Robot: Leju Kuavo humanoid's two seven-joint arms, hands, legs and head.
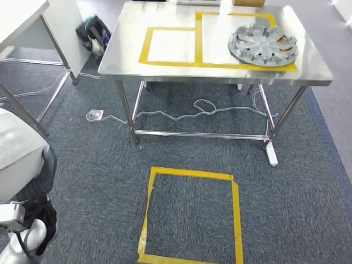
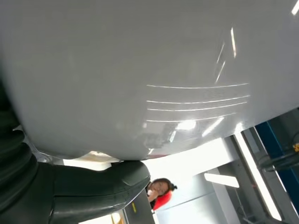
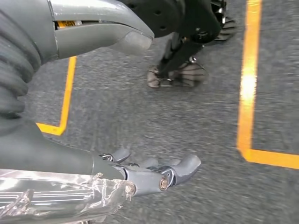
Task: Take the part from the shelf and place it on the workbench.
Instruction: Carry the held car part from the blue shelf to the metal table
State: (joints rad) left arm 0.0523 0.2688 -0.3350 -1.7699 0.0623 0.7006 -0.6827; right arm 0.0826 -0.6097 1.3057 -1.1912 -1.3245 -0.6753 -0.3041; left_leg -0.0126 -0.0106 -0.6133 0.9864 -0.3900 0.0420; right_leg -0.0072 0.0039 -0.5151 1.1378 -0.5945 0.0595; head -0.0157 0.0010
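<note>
Grey part (image 2: 141, 70) rests against left hand (image 2: 70, 191) fingers (image 2: 116, 179).

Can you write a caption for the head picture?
Grey round wheel cover resting on yellow-taped steel workbench.

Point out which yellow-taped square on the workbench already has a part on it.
The right-hand taped square, the larger of the two: the grey wheel cover lies on its right side, overlapping the tape. The smaller left square is bare.
</note>
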